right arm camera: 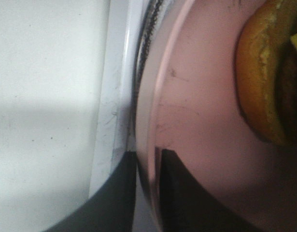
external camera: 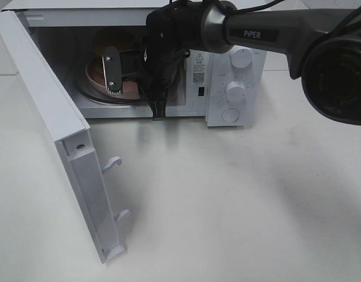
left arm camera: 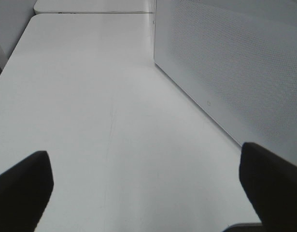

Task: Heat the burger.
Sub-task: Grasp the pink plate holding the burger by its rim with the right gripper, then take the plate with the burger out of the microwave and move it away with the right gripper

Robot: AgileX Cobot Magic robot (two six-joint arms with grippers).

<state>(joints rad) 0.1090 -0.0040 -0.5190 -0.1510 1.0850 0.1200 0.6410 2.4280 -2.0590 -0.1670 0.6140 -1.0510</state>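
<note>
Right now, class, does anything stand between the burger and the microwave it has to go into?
Nothing visible does: the burger already lies on the pink plate inside the microwave, whose door stands open. The right tool grips the plate's rim, so that arm fills the doorway and would likely block the door.

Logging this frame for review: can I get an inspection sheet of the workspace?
surface: white table, microwave standing on it.
job's things: burger on pink plate, inside the microwave; door swung wide open.
clutter: nothing seen.
grippers: right tool reaches into the cavity, closed on the plate rim; left tool open, over the table beside the microwave's open door, holding nothing.
cables: black lead runs along the right arm, clear of the table.
surroundings: second white top behind the table; nothing else seen.
</note>
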